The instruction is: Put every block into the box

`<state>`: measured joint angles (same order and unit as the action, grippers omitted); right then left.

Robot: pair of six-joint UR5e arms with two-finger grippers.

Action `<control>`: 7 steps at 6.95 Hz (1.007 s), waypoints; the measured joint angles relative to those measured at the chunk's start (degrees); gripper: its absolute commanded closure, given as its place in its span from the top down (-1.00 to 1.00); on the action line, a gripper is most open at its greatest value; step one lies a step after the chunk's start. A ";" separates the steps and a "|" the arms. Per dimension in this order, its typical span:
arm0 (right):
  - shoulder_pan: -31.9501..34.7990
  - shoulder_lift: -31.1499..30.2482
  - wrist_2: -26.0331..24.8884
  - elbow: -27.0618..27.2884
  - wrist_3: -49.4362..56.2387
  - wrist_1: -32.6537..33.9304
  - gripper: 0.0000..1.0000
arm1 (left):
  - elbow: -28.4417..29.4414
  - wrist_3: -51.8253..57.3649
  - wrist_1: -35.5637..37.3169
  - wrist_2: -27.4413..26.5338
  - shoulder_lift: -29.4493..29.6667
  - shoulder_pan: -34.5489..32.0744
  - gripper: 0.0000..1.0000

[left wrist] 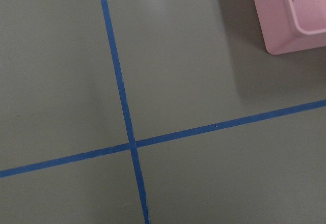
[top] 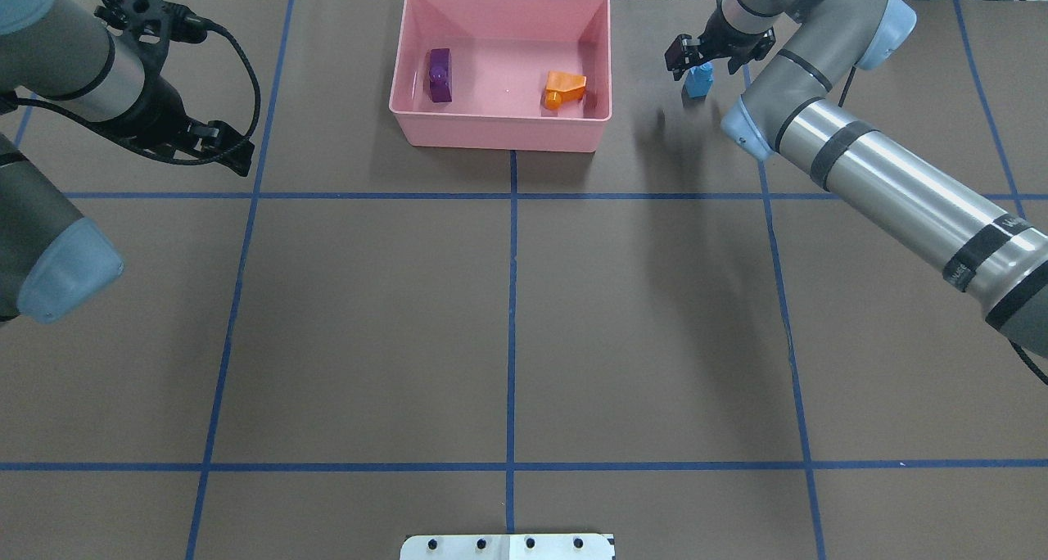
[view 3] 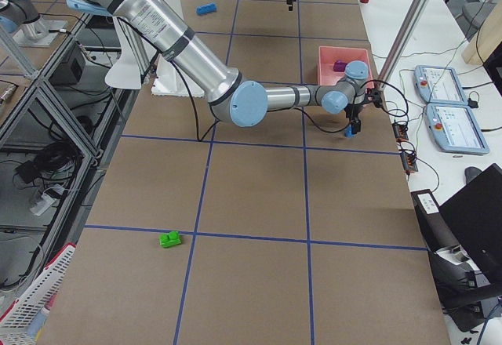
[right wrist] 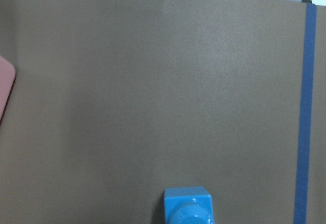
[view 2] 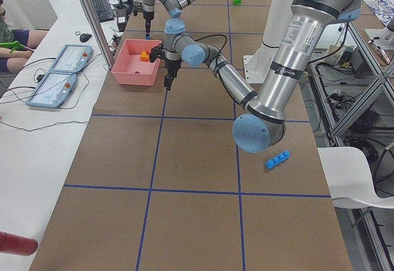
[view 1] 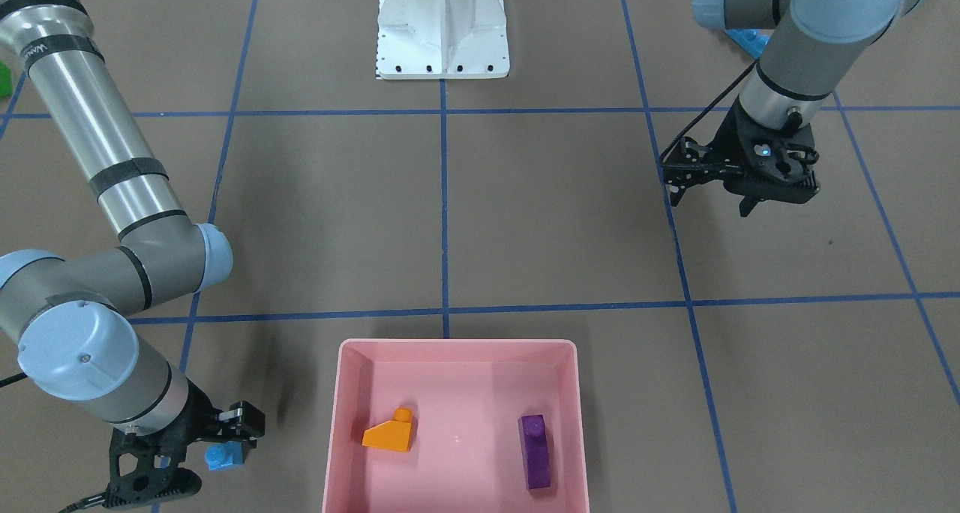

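The pink box (view 1: 457,343) stands at the table's operator side and holds the orange sloped brick (view 1: 390,432) and the purple brick (view 1: 535,451). My right gripper (view 1: 225,453) is beside the box, outside its wall, open around the tiny blue brick (top: 698,81); that brick fills the bottom of the right wrist view (right wrist: 187,207). My left gripper (top: 233,149) hangs open and empty on the box's other side, well apart from it. The long blue brick (view 2: 277,159) and the green brick (view 3: 169,239) lie on the table near the robot's side.
The white base plate (view 1: 442,48) sits at the robot's side of the table. Blue tape lines cross the brown table. The left wrist view shows a corner of the box (left wrist: 285,25) and bare table. Control pendants (view 3: 443,86) lie on the side bench.
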<state>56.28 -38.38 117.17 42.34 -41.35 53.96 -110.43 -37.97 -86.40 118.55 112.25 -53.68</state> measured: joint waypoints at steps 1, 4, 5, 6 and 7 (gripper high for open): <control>-0.30 0.21 -0.45 -0.88 -0.03 -0.31 -1.00 | -0.02 -0.11 0.00 -0.01 -0.01 0.07 0.99; -0.23 0.21 -0.69 -1.12 0.00 -0.43 -1.00 | -0.04 -0.26 0.00 -0.08 -0.03 0.10 0.99; 0.74 0.49 -0.46 -0.46 -0.14 -0.33 -1.00 | -0.03 -0.26 0.00 -0.08 -0.07 0.08 0.99; 2.37 1.44 0.79 0.97 -1.03 0.49 -1.00 | -0.01 -0.27 0.00 -0.08 -0.08 0.07 0.99; 3.64 3.49 2.61 3.18 -3.98 3.48 -1.00 | 0.00 -0.27 0.00 -0.08 -0.09 0.07 0.99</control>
<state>59.92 -34.89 119.78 45.52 -45.34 57.43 -110.44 -38.23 -86.40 118.48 112.16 -53.61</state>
